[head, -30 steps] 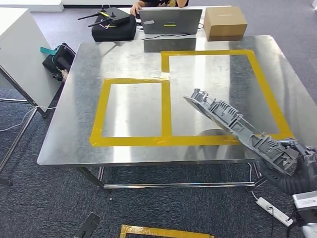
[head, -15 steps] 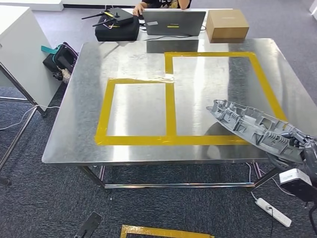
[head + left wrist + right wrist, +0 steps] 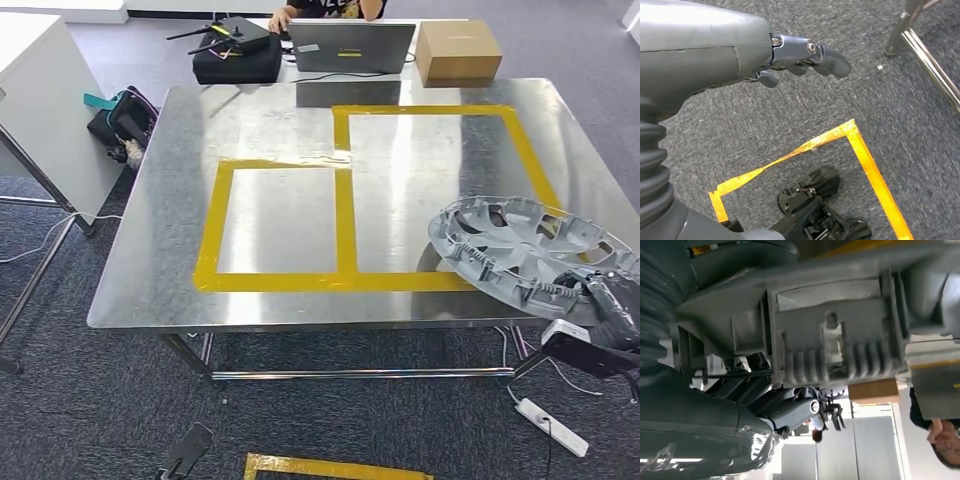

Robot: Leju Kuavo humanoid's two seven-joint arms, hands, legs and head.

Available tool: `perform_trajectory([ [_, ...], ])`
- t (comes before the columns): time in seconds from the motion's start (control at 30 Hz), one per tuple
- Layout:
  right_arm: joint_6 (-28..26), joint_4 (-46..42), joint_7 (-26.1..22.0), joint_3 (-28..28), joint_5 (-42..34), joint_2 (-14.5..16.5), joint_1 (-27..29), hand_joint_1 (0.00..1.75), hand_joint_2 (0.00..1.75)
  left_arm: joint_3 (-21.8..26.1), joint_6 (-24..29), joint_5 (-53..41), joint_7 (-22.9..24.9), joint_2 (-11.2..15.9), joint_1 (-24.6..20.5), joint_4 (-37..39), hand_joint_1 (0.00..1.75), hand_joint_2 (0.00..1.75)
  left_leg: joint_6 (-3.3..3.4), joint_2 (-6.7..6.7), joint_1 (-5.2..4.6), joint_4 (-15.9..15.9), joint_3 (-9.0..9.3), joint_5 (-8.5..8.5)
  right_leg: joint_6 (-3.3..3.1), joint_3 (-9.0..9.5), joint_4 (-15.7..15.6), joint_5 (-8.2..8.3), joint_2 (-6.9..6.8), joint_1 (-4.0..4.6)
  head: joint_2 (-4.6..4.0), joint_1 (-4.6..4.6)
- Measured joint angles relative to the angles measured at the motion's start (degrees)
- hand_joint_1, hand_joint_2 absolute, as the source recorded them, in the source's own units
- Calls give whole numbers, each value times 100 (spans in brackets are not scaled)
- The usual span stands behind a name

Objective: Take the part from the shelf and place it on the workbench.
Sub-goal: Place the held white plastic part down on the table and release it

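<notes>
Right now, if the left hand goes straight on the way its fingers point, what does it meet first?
Probably the carpet floor; the left hand hangs open above it, fingers aimed toward a metal table leg. Depth is unclear.

Grey round ribbed part (image 3: 528,248), tilted above workbench (image 3: 166,200) right front corner, over yellow tape.

Right robot hand (image 3: 613,305) holds grey part (image 3: 528,250) — over workbench (image 3: 151,270) corner

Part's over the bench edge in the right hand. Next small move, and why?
Probably ease the part further in over the right taped square and lower it. The right hand holds it by its near rim, above the workbench, partly overhanging the near edge.
</notes>
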Motion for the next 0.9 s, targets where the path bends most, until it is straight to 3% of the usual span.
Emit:
perform_trajectory([
  [0.13, -767, 1119, -2, 790, 896, 35, -761, 175, 175, -109, -141, -141, 123, -8, -46, 0, 0, 175, 5, 8, 1, 0, -4, 12, 0, -5, -1, 15, 11, 1, 0, 1],
  [0.27, -1478, 2307, 84, 1450, 1377, 361, -1639, 175, 175, -252, -247, -258, 180, -37, -93, 0, 0, 175, 2, 19, 2, 0, -5, 25, 3, -13, -1, 30, 24, 2, 0, -5],
  [0.43, -1632, 2698, 119, 1650, 1476, 486, -1903, 175, 175, -299, -267, -273, 193, -42, -113, 0, 0, 175, 5, 20, 2, 0, -8, 33, 4, -14, -1, 31, 21, 2, 0, -2],
  [0.6, -1879, 4219, 155, 2562, 1666, 994, -2915, 175, 175, -448, -290, -288, 257, -26, -142, -1, 0, 175, 10, -3, 2, 0, -26, 50, 0, -18, 0, 37, -14, 2, 0, -2],
  [0.9, -1908, 4289, 225, 3170, 1883, 1042, -3131, 175, 175, -596, -246, -313, 93, -7, -144, -2, 0, 175, 12, -6, 0, 0, -35, 47, 2, -20, -11, 39, -13, 1, 0, -1],
])
